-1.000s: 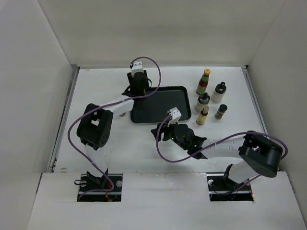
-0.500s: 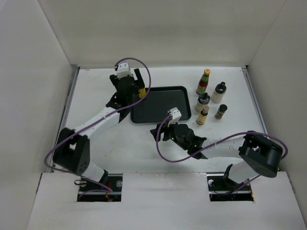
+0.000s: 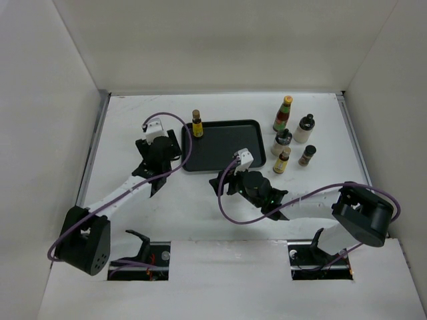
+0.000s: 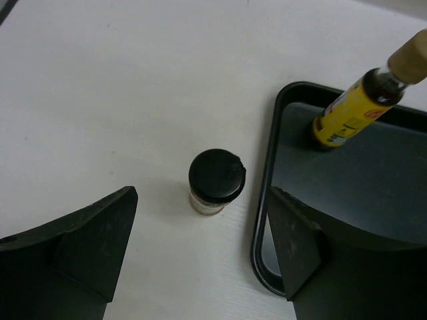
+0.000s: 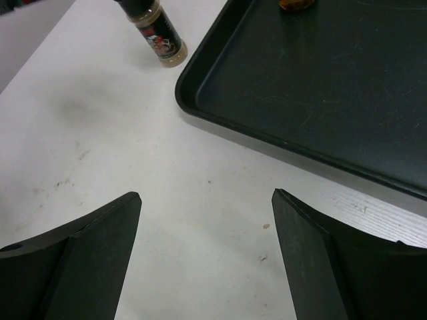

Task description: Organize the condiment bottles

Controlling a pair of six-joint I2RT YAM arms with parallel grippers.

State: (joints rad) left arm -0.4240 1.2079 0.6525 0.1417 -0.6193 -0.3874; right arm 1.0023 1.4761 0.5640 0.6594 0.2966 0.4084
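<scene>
Fingers spread wide on the left gripper (image 4: 201, 200), nothing held. The short spice jar (image 4: 217, 175) stands upright on the table (image 4: 100, 80) at twelve o'clock, centred in the gap. The tray (image 4: 268, 153) rim sits just at the jar's three, with the yellow-labelled bottle (image 4: 347, 120) inside at two. The right gripper (image 5: 207, 200) gapes empty too, the jar off at its eleven, so the left arm's nearer.

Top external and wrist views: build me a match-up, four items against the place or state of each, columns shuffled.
Things:
1. yellow-labelled bottle
2. black-capped spice jar
3. yellow-capped bottle
4. right gripper

Place or state:
A. on the table, right of the black tray
B. open, holding nothing
C. standing inside the tray, far left corner
D. on the table, just outside the tray's left rim

Pairs: 1-C, 2-D, 3-A, 4-B
</scene>
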